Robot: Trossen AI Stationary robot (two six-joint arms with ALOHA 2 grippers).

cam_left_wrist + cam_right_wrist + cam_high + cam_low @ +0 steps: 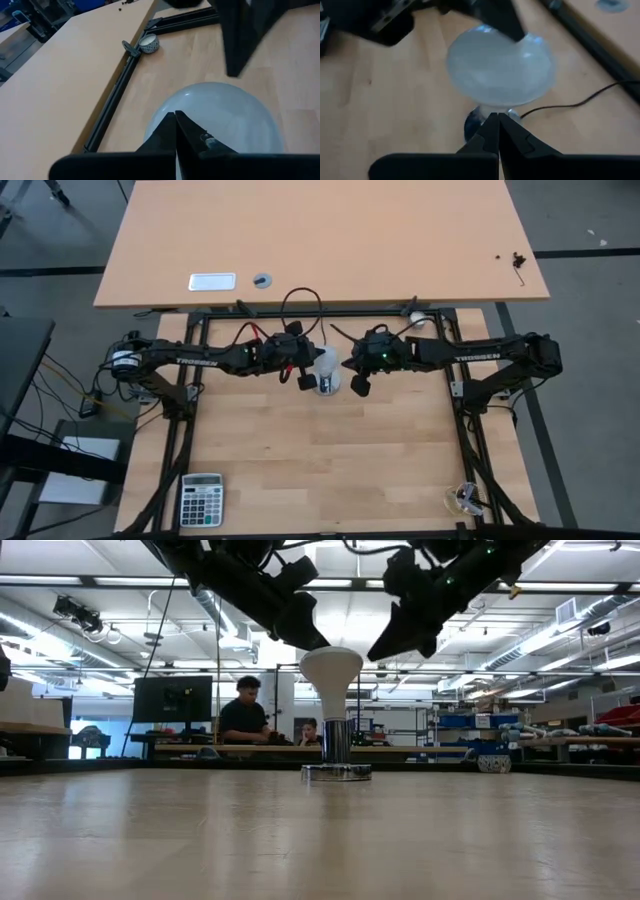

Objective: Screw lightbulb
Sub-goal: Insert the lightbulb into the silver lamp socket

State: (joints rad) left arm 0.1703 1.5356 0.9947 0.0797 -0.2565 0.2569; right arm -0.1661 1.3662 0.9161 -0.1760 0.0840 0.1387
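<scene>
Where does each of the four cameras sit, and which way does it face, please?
High view: overhead, looking straight down; both arms, lightbulb between them.
Low view: table height, level across toward the room; both arms enter from above the bulb.
Left wrist view: past the shut left gripper onto the dome.
Right wrist view: past the shut right gripper at bulb and socket base.
All four share the lightbulb.

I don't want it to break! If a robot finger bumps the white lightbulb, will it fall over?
Probably it would wobble: the lightbulb stands upright, wide dome over a narrow neck, on a small round metal base. Its smooth dome looks slippery and likely fragile.
</scene>
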